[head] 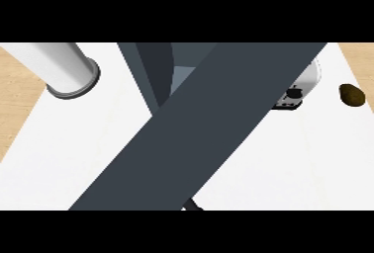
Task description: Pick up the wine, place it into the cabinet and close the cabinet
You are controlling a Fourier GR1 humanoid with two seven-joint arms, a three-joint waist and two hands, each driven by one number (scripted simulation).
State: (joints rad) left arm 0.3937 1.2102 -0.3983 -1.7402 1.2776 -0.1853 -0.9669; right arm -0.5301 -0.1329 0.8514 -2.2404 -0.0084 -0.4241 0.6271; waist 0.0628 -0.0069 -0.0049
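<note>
A wide dark grey cabinet door [211,133] runs slantwise across the middle of the head view and hides part of the counter. Behind it stand further dark cabinet panels [150,64] and a paler inner face [182,74]. No wine bottle shows anywhere. A pale cylindrical object stands at the upper left, ending in a grey ringed base. At the door's right edge a pale appliance with black parts peeks out. The rest of that appliance is hidden behind the door.
A small brown rounded object [352,95] lies on the white counter [292,163] at the far right. Wooden floor [18,89] shows past the counter's left and right edges. A thin dark piece [192,205] pokes out under the door's lower end.
</note>
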